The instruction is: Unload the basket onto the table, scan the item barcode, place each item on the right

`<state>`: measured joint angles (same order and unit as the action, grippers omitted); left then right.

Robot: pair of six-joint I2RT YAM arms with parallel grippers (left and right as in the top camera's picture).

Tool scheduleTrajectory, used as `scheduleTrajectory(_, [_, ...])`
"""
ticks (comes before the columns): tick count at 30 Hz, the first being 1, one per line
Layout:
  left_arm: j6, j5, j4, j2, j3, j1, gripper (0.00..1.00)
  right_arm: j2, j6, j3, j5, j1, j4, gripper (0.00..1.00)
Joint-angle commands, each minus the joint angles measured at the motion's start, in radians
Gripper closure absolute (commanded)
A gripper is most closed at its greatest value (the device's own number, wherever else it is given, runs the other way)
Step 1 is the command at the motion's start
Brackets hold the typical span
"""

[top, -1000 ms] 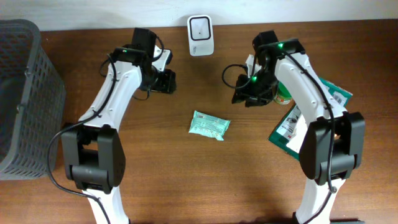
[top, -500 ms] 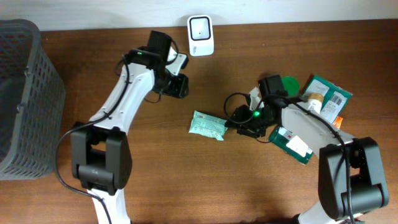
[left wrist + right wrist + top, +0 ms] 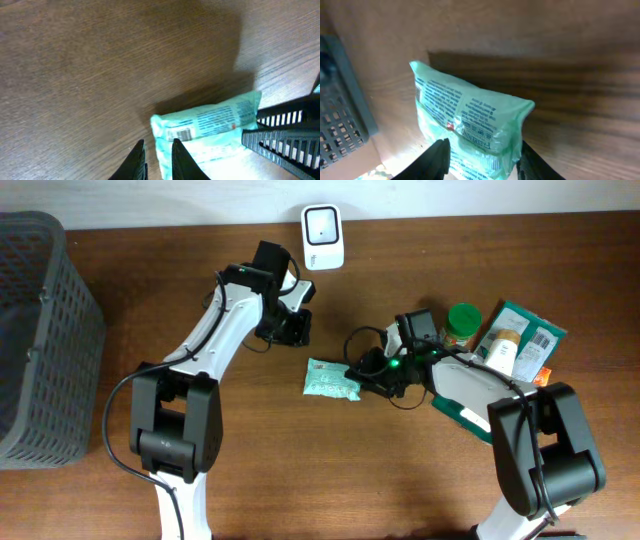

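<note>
One soft, light mint packet (image 3: 334,380) lies flat on the table (image 3: 300,470) and probably has slippery film. Your right gripper (image 3: 482,156) stands open astride one end, so pinch gently there. Your left gripper (image 3: 158,159) hovers near the barcode (image 3: 180,134), nearly closed and empty.

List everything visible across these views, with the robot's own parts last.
table: one, brown wood, under everything
basket: one, grey mesh, far left
scanner: one, white, back edge, centre
packet: one, mint green, table centre, lying flat
jar: one, green lid, right of centre
packs: several, mostly green, heaped at far right
left gripper: one, black, up and left of the packet in the overhead view
right gripper: one, black, fingers either side of the packet's right end
</note>
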<state>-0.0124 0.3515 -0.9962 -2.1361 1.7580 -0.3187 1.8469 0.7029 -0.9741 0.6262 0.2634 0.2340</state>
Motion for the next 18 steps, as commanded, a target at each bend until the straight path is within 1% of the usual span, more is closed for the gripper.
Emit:
scheduleTrajectory(1, [-0.026, 0.033, -0.032, -0.013, 0.002, -0.006, 0.85, 0.007, -0.06, 0.001, -0.001, -0.004, -0.019, 0.61])
scheduleTrajectory(4, [-0.026, 0.091, -0.038, -0.014, -0.015, -0.006, 0.86, 0.007, -0.071, 0.001, -0.002, -0.004, -0.022, 0.6])
scheduleTrajectory(6, [-0.061, 0.102, -0.037, -0.016, -0.04, -0.006, 0.9, 0.007, -0.079, 0.001, -0.003, -0.003, -0.022, 0.61])
scheduleTrajectory(8, [-0.106, 0.134, -0.037, -0.016, -0.075, -0.006, 0.99, 0.007, -0.079, 0.001, -0.006, -0.003, -0.021, 0.6])
scheduleTrajectory(9, [-0.107, 0.171, -0.037, -0.016, -0.088, -0.006, 1.0, 0.007, -0.079, 0.001, -0.006, -0.003, -0.021, 0.6])
scheduleTrajectory(11, [-0.107, 0.245, -0.034, -0.016, -0.107, -0.006, 1.0, 0.007, -0.079, 0.001, -0.006, -0.003, -0.021, 0.61])
scheduleTrajectory(12, [-0.107, 0.257, -0.032, -0.016, -0.108, -0.006, 1.0, 0.007, -0.08, 0.001, -0.006, -0.002, -0.021, 0.6])
scheduleTrajectory(15, [-0.114, 0.26, -0.018, -0.022, -0.108, -0.007, 1.0, 0.007, -0.083, 0.001, -0.006, -0.002, -0.018, 0.6])
scheduleTrajectory(18, [-0.178, 0.258, 0.024, -0.076, -0.159, -0.01, 1.0, 0.007, -0.084, 0.001, -0.006, -0.002, -0.014, 0.6])
